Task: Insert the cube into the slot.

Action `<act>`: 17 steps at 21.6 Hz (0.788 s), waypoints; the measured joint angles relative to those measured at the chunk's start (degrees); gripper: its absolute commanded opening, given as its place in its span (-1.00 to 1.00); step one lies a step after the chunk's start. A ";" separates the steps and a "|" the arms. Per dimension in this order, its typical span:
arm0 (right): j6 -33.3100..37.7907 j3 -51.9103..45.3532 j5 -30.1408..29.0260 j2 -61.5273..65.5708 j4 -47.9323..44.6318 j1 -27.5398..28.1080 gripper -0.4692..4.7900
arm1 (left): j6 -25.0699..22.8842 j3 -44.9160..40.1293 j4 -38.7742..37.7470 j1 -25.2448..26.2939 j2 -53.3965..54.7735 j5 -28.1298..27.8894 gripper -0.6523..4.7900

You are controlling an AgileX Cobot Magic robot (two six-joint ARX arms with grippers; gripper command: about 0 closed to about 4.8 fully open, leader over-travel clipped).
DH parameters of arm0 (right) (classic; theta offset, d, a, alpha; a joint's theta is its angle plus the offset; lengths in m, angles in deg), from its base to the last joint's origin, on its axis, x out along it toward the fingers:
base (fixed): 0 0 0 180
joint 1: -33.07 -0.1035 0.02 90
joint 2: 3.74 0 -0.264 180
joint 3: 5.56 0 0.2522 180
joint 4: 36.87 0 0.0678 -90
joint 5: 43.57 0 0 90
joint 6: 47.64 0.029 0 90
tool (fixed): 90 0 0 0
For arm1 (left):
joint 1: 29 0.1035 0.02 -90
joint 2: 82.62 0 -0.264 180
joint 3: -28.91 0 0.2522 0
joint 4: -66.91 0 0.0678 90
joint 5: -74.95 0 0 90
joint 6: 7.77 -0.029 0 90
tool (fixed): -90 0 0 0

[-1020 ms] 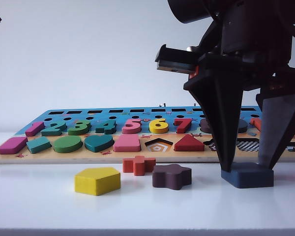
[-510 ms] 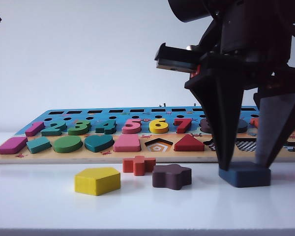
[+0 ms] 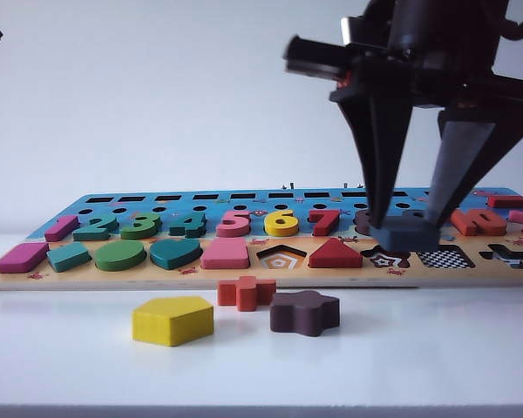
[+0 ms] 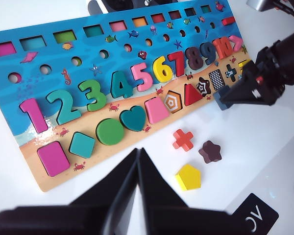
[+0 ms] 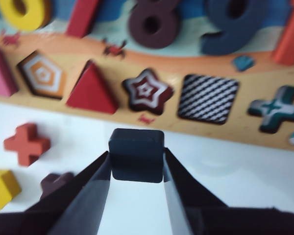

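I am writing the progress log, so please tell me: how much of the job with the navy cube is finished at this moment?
Done: the right gripper is shut on the navy cube and holds it off the table. In hand: the cube hangs near the board's front edge, not over the checkered slot. Left: carry it over the slot, which is empty, lower it in and release. The left gripper is shut and waits away from the board.
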 measured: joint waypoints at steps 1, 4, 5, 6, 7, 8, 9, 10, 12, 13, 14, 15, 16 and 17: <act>-0.02 0.00 0.44 0.00 0.00 0.66 -0.49 | 0.00 0.00 0.00 0.00 0.00 0.00 -0.74; -0.07 0.00 2.12 0.00 0.00 2.05 -0.50 | 0.00 0.00 0.00 0.00 0.00 0.00 -0.74; -0.09 0.00 2.47 0.00 0.00 2.32 -0.50 | 0.00 0.00 0.00 0.00 0.00 -0.02 -0.74; -0.28 0.00 2.82 0.00 0.00 2.75 -0.50 | 0.00 0.00 0.00 0.00 0.00 0.00 -0.74; -0.68 0.00 2.95 0.00 0.00 3.17 -0.50 | 0.00 0.00 0.00 0.00 0.00 0.00 -0.74; -1.16 0.00 2.97 0.00 -0.04 3.76 -0.50 | 0.00 0.00 0.00 0.00 0.00 0.00 -0.74; -1.42 0.00 2.99 0.00 -0.11 4.22 -0.50 | 0.00 0.00 0.00 0.00 0.00 0.00 -0.74; -1.60 0.00 3.10 0.00 -0.24 4.59 -0.51 | 0.00 0.00 0.00 0.00 0.00 0.00 -0.74; -2.29 0.00 3.72 0.00 -0.92 5.16 -0.52 | 0.00 0.00 0.00 0.00 0.00 0.00 -0.74; -2.60 0.00 4.00 0.00 -1.27 5.53 -0.52 | 0.00 0.00 0.00 0.00 0.00 0.00 -0.74; -2.84 0.00 4.09 0.00 -1.57 5.88 -0.52 | 0.00 0.00 0.00 0.00 0.00 0.00 -0.74; -2.99 0.00 4.09 0.00 -1.75 6.36 -0.52 | 0.00 0.00 0.00 0.00 0.00 0.00 -0.74; -3.08 0.00 4.22 0.00 -1.81 6.67 -0.52 | 0.00 0.00 0.00 0.00 0.00 0.00 -0.74; -3.39 0.00 4.46 0.02 -1.79 7.10 -0.52 | 0.00 0.00 0.00 0.00 0.00 0.00 -0.74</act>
